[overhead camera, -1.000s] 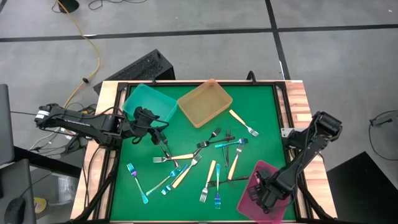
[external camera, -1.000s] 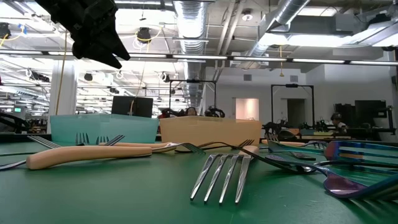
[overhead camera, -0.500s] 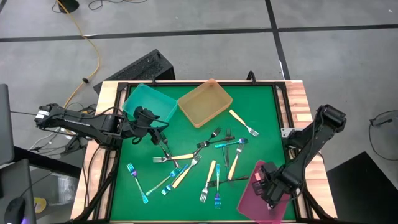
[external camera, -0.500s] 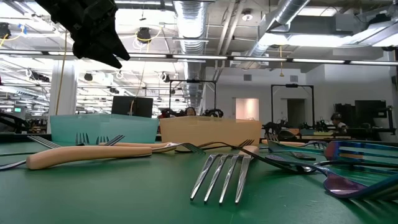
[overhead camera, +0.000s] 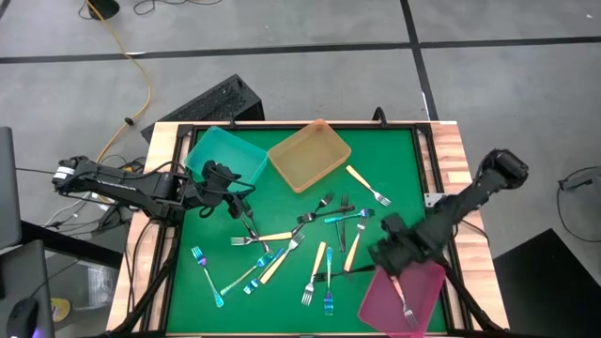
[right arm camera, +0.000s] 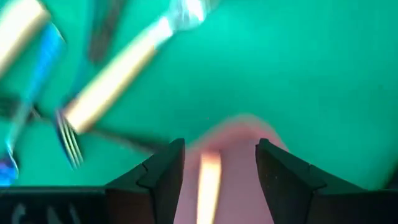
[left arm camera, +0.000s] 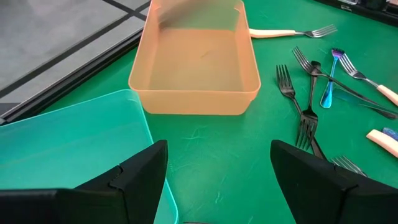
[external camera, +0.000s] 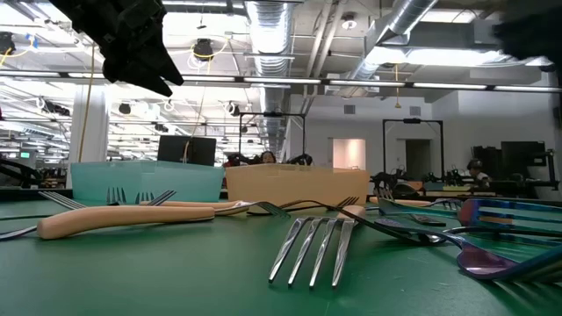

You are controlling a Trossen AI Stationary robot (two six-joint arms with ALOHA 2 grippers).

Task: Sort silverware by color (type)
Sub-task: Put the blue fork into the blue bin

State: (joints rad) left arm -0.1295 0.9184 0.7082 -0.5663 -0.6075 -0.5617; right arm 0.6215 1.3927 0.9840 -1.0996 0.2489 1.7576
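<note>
The silverware (overhead camera: 310,246) lies mostly in a crossed heap at centre frame in the high view, with one cream-handled fork (overhead camera: 406,308) already in the pink tray (overhead camera: 399,299) at lower right; the right gripper (overhead camera: 387,253) hovers at that tray's upper edge, jaws apart and empty. The risk — as a judgement — is that overlapping handles get snagged, so a pinch drags or lifts two utensils of different looks; the left gripper (overhead camera: 246,203), also open and empty, waits beside the teal tray (overhead camera: 225,155).
</note>
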